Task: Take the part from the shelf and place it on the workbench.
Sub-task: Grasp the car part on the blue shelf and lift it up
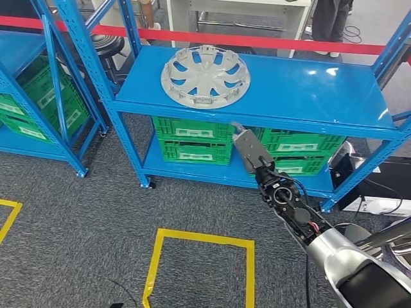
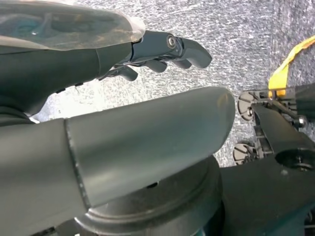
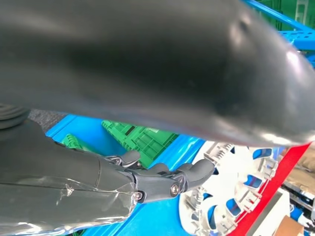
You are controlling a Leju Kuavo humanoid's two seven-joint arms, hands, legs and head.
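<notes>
Just ahead of the right hand (image 1: 248,147), fingers apart and empty, the hubcap (image 1: 205,76) lies flat on the blue shelf (image 1: 310,86); left hand (image 2: 163,51) loosely open too.

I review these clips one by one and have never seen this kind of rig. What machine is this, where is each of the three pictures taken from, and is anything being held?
This is a two-armed humanoid robot. The wide picture is from its head, looking forward and down. Its silver right arm reaches toward a blue shelf, with the right hand just below the top board's front edge, holding nothing. A grey wheel cover, the part to fetch, lies flat on the top board. Green crates sit on the board beneath. The other two pictures come from cameras at the wrists and are turned. The right wrist view shows that hand's fingers near the wheel cover. The left wrist view shows the left hand over grey carpet, holding nothing.
</notes>
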